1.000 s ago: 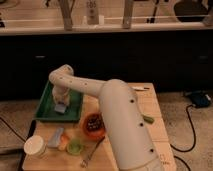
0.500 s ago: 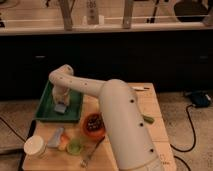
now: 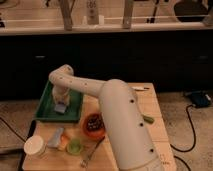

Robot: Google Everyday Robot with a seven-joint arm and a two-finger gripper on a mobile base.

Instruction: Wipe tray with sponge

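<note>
Fingers [image 3: 58, 101] of the gripper [image 3: 60, 103] looked clamped on the sponge [image 3: 60, 108], down on the tray [image 3: 46, 110] at the table's [image 3: 142, 102] far-left corner. Risk: wipe drag could shove the tray over the left edge.

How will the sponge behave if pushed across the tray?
Probably soft and light: the sponge is a small block. Lying flat on the tray, it should slide, not roll. The gripper is right above it.

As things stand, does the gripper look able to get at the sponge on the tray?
Probably yes. The gripper sits right at the sponge, over the green tray, and nothing visible stands between them.
</note>
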